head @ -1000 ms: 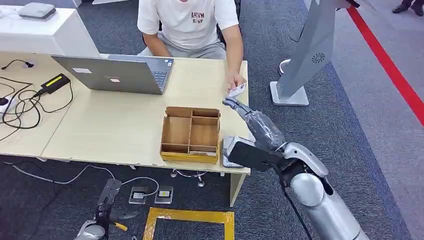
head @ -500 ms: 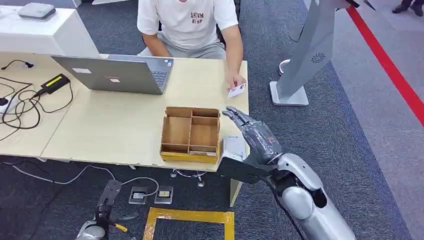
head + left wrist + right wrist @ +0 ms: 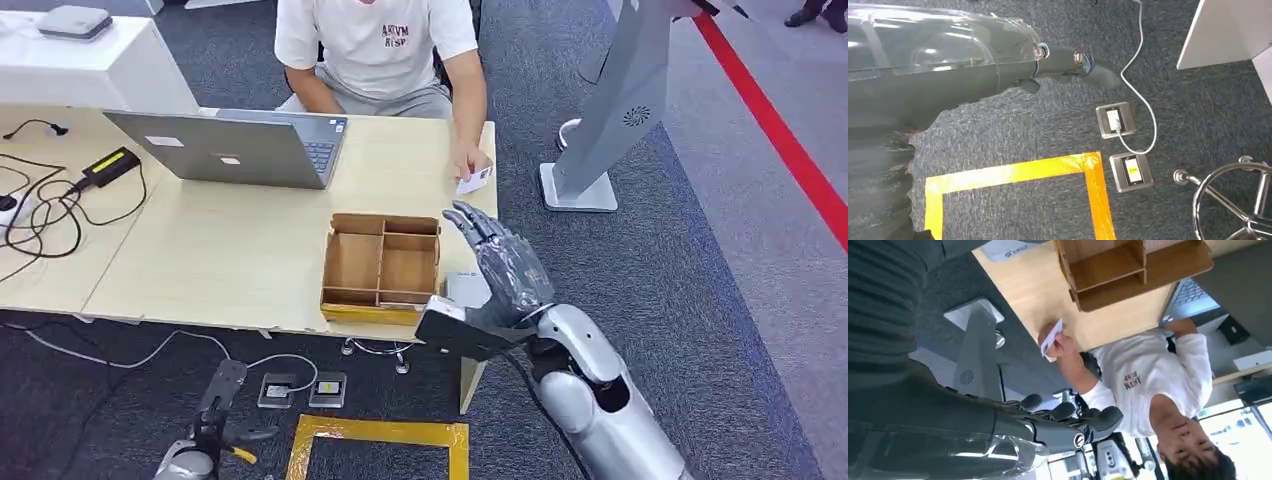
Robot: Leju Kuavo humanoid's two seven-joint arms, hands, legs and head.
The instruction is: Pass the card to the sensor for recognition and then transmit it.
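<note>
A person seated at the far side of the table pinches a small white card over the table's right edge; the card also appears in the right wrist view. My right hand hovers over the table's near right corner, fingers spread, holding nothing, a short way from the card. It partly covers the white sensor unit lying beside the wooden box. The right hand's fingers hang free in the air. My left hand hangs low beside the table, fingers stretched out and empty.
A wooden box with compartments stands at the table's near edge. A laptop, cables and a power adapter lie further left. A grey stand rises right of the table. Yellow floor tape and floor sockets lie below.
My right hand has turned somewhat and sunk slightly, with hardly any move sideways. The person still holds the card. My left arm stayed put.
</note>
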